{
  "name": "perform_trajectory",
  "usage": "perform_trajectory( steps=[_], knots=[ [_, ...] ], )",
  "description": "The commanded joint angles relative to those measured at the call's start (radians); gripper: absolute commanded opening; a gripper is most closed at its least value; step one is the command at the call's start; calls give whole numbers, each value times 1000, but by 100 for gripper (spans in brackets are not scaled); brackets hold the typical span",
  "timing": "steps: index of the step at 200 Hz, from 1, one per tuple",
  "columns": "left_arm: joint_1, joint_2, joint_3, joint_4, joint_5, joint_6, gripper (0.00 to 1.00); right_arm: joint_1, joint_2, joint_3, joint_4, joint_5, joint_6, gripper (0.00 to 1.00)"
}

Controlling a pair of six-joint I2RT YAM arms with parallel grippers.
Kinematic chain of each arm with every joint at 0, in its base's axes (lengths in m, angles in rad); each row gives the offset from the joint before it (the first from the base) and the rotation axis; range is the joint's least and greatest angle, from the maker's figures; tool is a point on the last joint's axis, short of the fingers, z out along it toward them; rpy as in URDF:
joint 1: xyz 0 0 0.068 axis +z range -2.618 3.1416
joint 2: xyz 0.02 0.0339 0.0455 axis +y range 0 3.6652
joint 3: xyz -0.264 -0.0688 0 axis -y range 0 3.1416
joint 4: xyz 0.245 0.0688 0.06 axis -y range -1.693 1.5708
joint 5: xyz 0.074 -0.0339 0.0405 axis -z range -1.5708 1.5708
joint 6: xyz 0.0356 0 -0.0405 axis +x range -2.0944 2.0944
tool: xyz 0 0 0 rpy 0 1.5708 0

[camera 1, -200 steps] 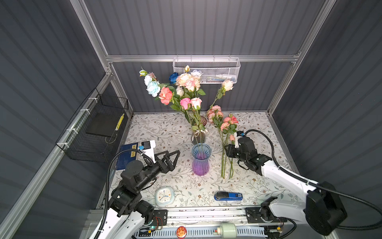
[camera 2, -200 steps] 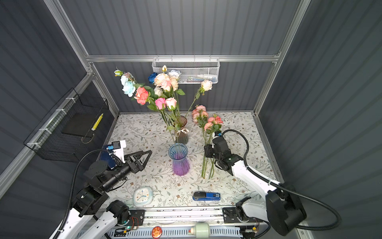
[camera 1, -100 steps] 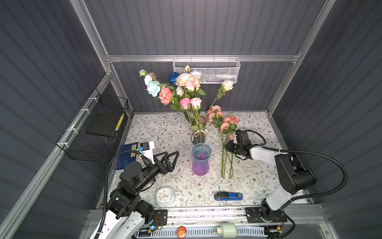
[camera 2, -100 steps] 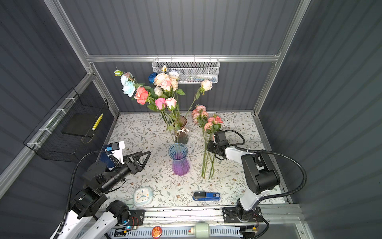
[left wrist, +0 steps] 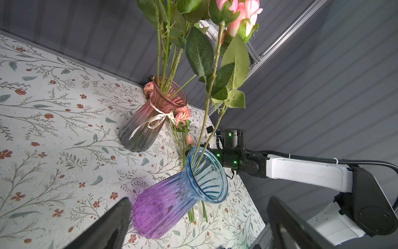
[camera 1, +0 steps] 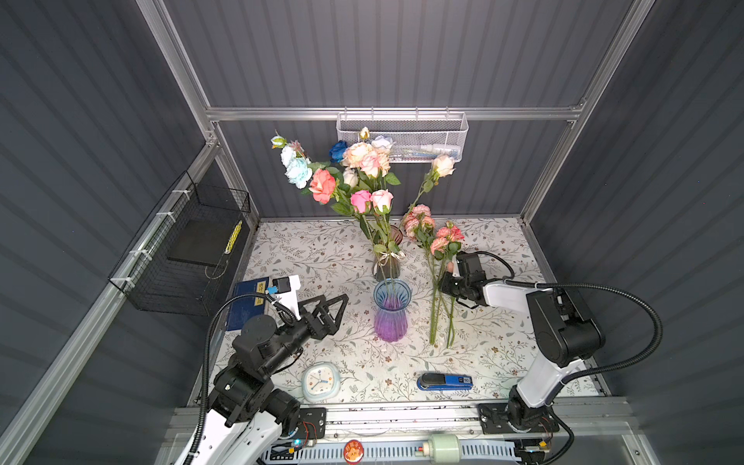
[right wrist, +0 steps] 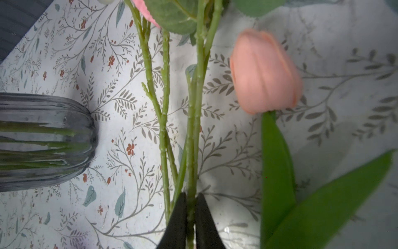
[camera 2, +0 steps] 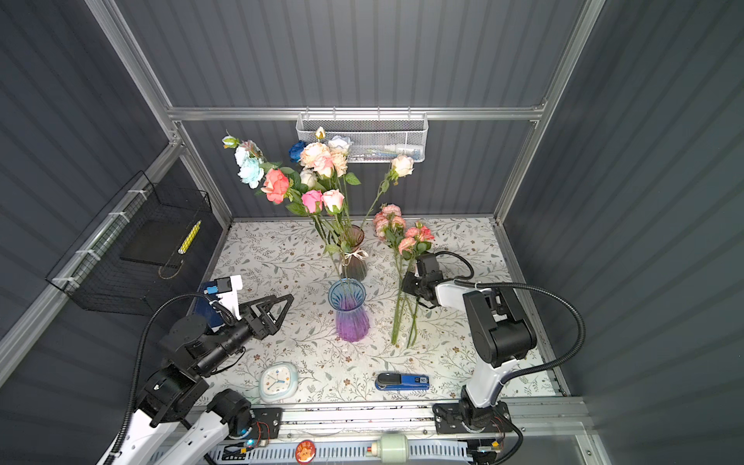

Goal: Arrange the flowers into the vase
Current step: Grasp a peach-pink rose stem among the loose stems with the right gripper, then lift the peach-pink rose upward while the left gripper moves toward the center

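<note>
The blue-and-purple glass vase (camera 1: 390, 310) (camera 2: 348, 312) stands mid-table with two rose stems in it (left wrist: 206, 112). Behind it a pink-grey vase (camera 1: 386, 261) (right wrist: 43, 140) holds a big bunch of the flowers (camera 1: 358, 173). More flowers (camera 1: 439, 298), with pink carnation-like blooms (camera 1: 443, 239), lie on the table right of the vase. My right gripper (camera 1: 447, 282) (right wrist: 190, 207) is shut on one green stem of this loose bunch, beside a pink tulip (right wrist: 262, 73). My left gripper (camera 1: 330, 310) (left wrist: 199, 200) is open just left of the vase, which shows between its fingers (left wrist: 112, 226).
A small clock (camera 1: 321, 380) and a blue stapler (camera 1: 445, 381) lie near the front edge. A blue book (camera 1: 251, 302) lies at the left. A black wire basket (camera 1: 189, 249) hangs on the left wall, a white mesh basket (camera 1: 402, 137) on the back wall.
My right gripper has closed on a stem of the loose flowers, and the right arm's elbow has swung forward and down. The left arm has stayed put.
</note>
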Motion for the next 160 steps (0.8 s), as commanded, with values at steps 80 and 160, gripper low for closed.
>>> perform_trajectory(
  steps=[80,160],
  knots=[
    [-3,9,26,-6,-3,31,100,-6,-427,-181,68,112,0,4],
    [-4,82,130,2,95,84,100,4,-966,-180,-112,85,-15,3]
  ],
)
